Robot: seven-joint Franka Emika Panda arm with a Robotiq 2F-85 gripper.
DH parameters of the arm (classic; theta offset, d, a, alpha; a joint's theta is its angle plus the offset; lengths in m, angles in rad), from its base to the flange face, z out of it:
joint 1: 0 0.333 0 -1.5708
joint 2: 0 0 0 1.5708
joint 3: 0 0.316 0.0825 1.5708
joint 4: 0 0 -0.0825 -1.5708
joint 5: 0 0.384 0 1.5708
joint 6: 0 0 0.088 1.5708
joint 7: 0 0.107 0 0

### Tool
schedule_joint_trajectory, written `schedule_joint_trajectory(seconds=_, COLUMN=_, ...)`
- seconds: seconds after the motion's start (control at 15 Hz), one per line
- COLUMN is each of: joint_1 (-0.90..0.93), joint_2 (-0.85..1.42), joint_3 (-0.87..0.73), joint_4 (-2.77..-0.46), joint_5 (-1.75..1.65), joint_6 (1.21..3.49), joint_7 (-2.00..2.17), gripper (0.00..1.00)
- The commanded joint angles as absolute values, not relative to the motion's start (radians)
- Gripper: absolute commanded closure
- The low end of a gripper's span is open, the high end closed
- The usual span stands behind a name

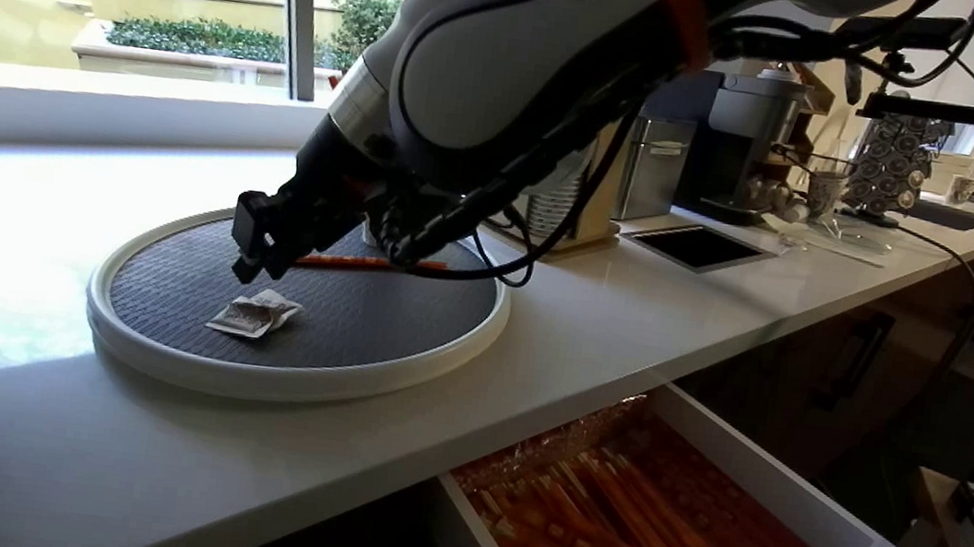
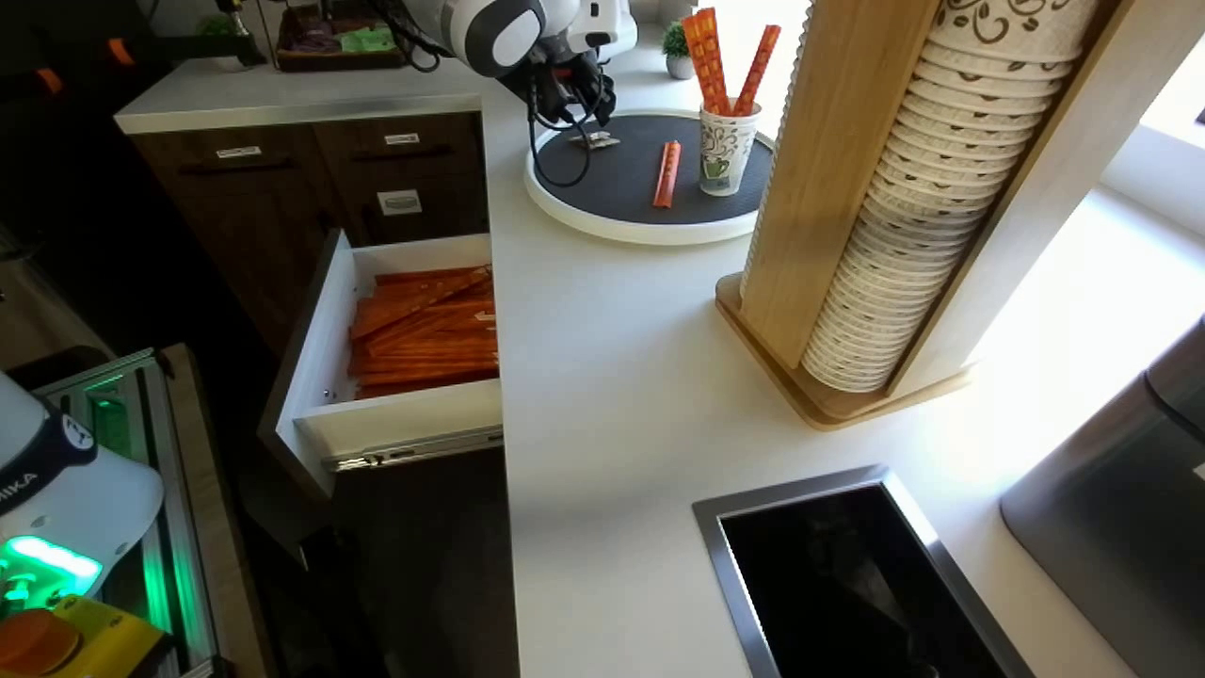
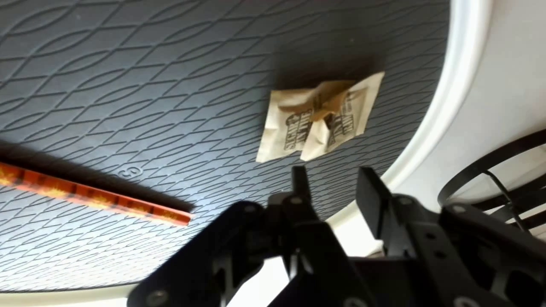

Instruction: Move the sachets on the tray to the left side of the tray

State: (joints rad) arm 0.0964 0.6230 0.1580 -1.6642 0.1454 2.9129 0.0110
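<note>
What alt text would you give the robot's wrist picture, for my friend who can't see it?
Two creased, printed sachets lie touching on the dark grey, patterned surface of a tray, with the robot's open, two-fingered gripper just below them in the picture. A red-orange stick lies at lower left; the tray's white rim curves down the right.

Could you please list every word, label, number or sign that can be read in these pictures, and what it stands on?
"FRAN", the rest cut off, on the robot arm.
"MIKA", its start cut off, on the robot's green-lit housing.
"SUGAR", it seems, on one of the sachets; their other print is too creased or blurred.
Raised mark on the tray: unclear.
Cabinet labels: too small.
</note>
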Motion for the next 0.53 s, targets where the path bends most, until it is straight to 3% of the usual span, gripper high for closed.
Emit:
schedule_joint_trajectory(seconds=0.0, joint_1=0.092, joint_2=0.646, joint_3=0.162, joint_4=-1.628, joint_5=0.134, joint_6=2.915, joint_7=0.005, gripper=0.31)
schedule_joint_trajectory(seconds=0.27, joint_1=0.180, joint_2=0.519, joint_3=0.011, joint_4=-1.714, joint_5=0.069, joint_6=2.857, joint_7=0.126, gripper=0.03)
schedule_joint_trajectory(seconds=0.47, joint_1=0.200, joint_2=0.392, joint_3=-0.065, joint_4=-1.764, joint_5=-0.014, joint_6=2.728, joint_7=0.154, gripper=0.00)
